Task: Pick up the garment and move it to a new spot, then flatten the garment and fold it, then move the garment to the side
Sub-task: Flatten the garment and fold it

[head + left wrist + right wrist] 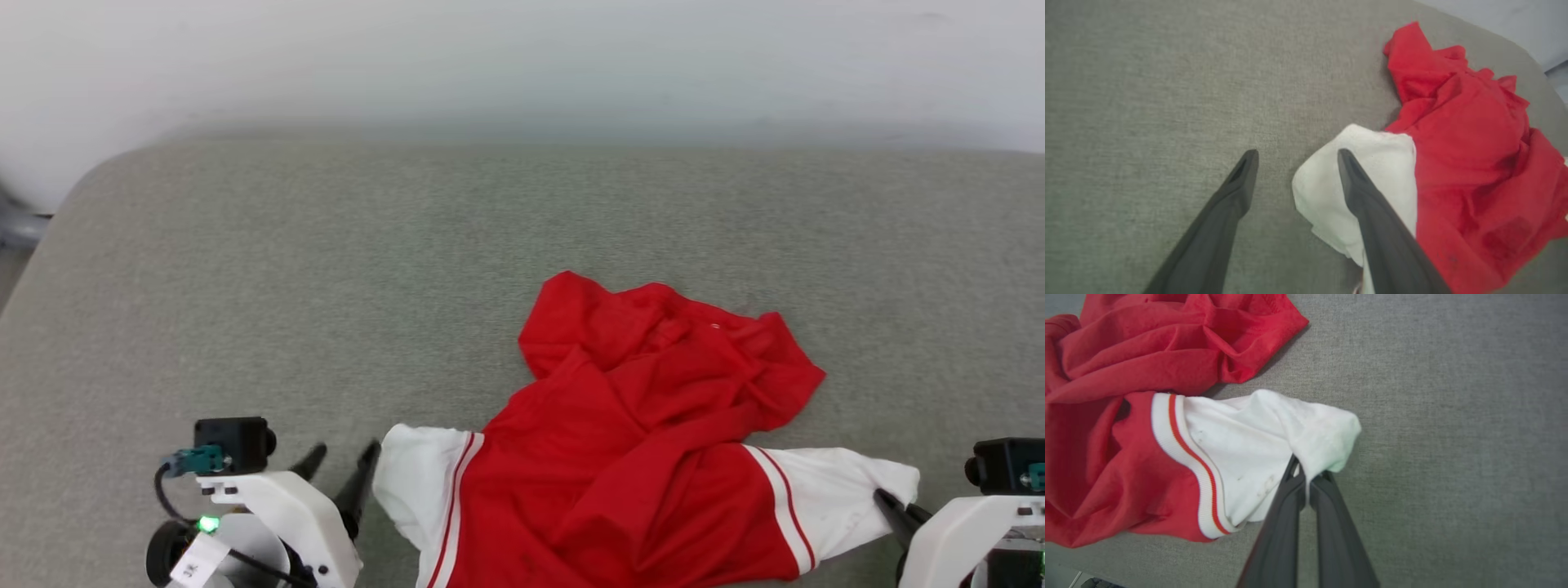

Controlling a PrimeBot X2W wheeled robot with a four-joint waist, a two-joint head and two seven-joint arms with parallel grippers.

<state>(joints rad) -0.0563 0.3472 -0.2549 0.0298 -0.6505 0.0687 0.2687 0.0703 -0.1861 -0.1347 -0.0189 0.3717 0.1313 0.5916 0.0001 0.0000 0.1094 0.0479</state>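
The garment (645,441) lies crumpled on the grey table, plain red side up, its print hidden. One white sleeve (416,482) points left, the other (833,490) points right. My left gripper (343,461) stands open just left of the left sleeve; in the left wrist view one finger (1367,212) lies over the white sleeve (1384,163) while the other rests on bare table. My right gripper (1306,479) is shut on the end of the right sleeve (1274,437), whose cloth bunches over the fingertips. The red body (1106,375) is heaped beyond it.
The grey fabric-covered table (326,269) stretches wide to the back and left, with a rounded far-left corner (98,175). A pale wall rises behind it. A strip of floor shows at the far left (12,245).
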